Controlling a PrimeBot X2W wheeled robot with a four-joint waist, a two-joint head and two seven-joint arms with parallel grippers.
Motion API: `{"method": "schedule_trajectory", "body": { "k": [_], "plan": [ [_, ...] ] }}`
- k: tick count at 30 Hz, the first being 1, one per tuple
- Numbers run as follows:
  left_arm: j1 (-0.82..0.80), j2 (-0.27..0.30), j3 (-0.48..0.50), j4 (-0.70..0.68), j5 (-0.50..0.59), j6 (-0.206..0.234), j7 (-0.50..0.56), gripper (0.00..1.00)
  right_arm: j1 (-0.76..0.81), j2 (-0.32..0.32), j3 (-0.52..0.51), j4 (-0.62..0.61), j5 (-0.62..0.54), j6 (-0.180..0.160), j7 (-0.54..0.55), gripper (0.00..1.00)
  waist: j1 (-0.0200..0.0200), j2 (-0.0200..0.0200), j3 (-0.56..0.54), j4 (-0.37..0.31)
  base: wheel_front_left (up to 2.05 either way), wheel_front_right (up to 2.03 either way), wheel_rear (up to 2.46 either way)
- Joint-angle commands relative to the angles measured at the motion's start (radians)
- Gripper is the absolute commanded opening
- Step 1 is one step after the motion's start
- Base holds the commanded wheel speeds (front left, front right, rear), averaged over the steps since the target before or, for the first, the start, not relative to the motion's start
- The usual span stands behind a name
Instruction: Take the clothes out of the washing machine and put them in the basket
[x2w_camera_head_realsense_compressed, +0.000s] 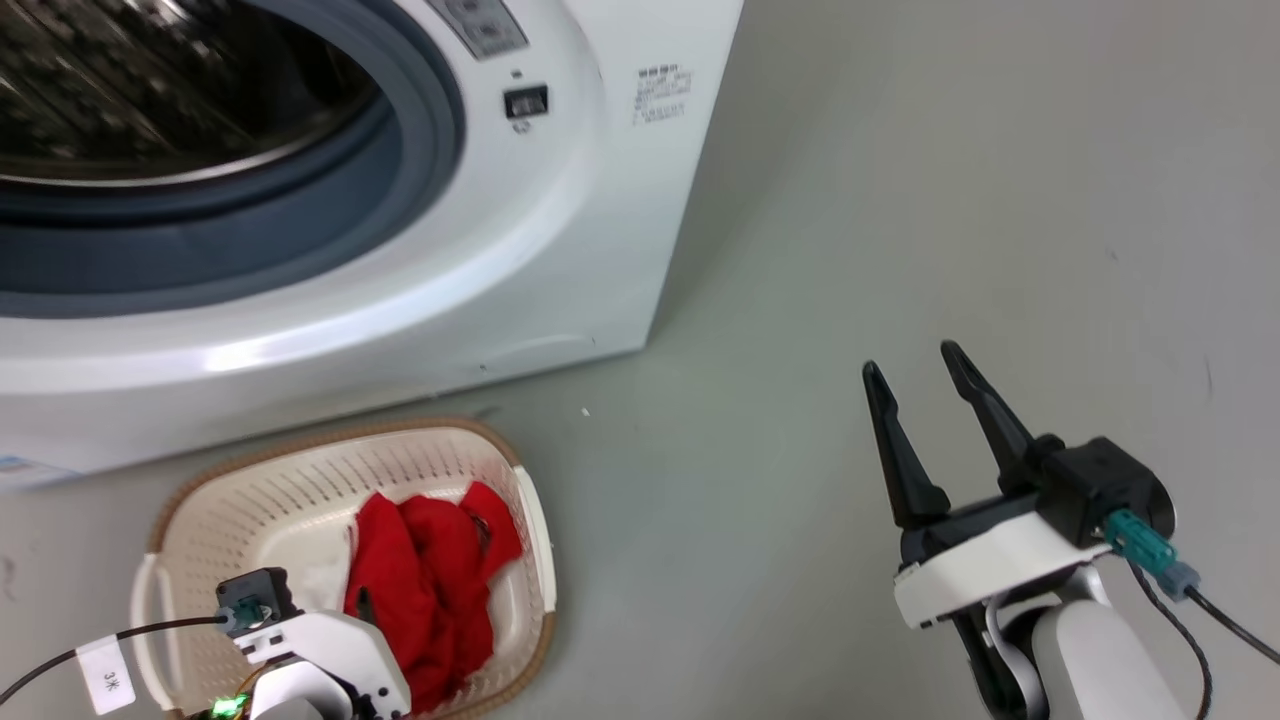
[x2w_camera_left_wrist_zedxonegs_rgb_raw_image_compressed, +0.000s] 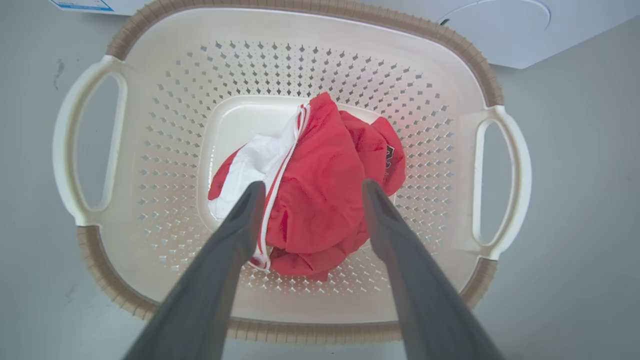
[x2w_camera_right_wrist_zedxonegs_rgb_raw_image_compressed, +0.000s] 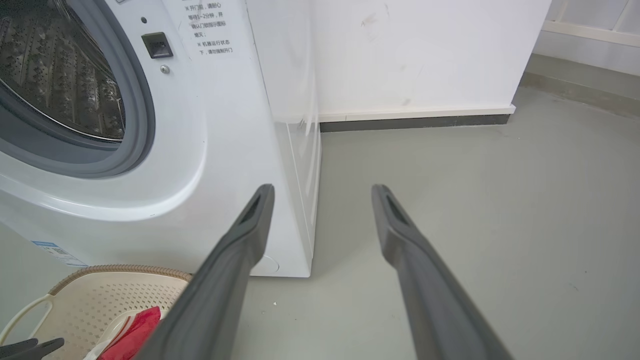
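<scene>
The clothes (x2w_camera_head_realsense_compressed: 425, 575) lie in the basket (x2w_camera_head_realsense_compressed: 290, 495), a crumpled red heap on its bottom, pushed toward the side nearer the right arm. In the left wrist view a white part with red-striped trim shows at the heap's left. The basket stands on the grey floor (x2w_camera_head_realsense_compressed: 900, 200) just in front of the washing machine (x2w_camera_head_realsense_compressed: 560, 250), close to its lower front edge.

The left end effector (x2w_camera_left_wrist_zedxonegs_rgb_raw_image_compressed: 312, 186) hangs over the basket with its fingers spread, pointing down into it. The two fingers straddle the heap, one over the white part and one over the red cloth (whether the tips touch the fabric cannot be told). Nothing is pinched between them.

The right end effector (x2w_camera_head_realsense_compressed: 910, 358) is also spread wide, with bare floor between its fingers. It hovers above the floor to the right of the machine, well apart from the basket, and its fingers point toward the machine's front right corner and a white wall (x2w_camera_right_wrist_zedxonegs_rgb_raw_image_compressed: 410, 50) behind.

The machine's porthole is open to view. Its grey rubber rim (x2w_camera_head_realsense_compressed: 200, 250) rings the perforated steel drum (x2w_camera_head_realsense_compressed: 150, 90).
</scene>
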Motion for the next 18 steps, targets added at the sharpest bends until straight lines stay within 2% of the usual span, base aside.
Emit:
{"method": "schedule_trajectory", "body": {
  "k": [1, 5, 18],
  "plan": [
    [0.017, -0.012, -0.002, -0.021, 0.008, 0.000, -0.009, 1.00, 0.027, -0.001, -0.010, -0.007, -0.005, -0.001, 0.006, 1.00, 0.0000, 0.0000, -0.101, 0.046, 0.00, 0.00, 0.00],
    [0.058, -0.020, 0.002, -0.129, 0.020, 0.010, -0.014, 1.00, 0.071, -0.001, -0.028, -0.027, -0.019, -0.001, 0.028, 1.00, 0.0000, 0.0000, -0.168, 0.074, 0.00, 0.00, 0.00],
    [0.235, -0.066, 0.016, -0.666, 0.121, 0.021, -0.013, 1.00, 0.191, -0.001, -0.058, -0.123, -0.079, -0.001, 0.110, 1.00, 0.0000, 0.0000, -0.313, 0.169, 0.00, 0.00, 0.00]
  ]
}}
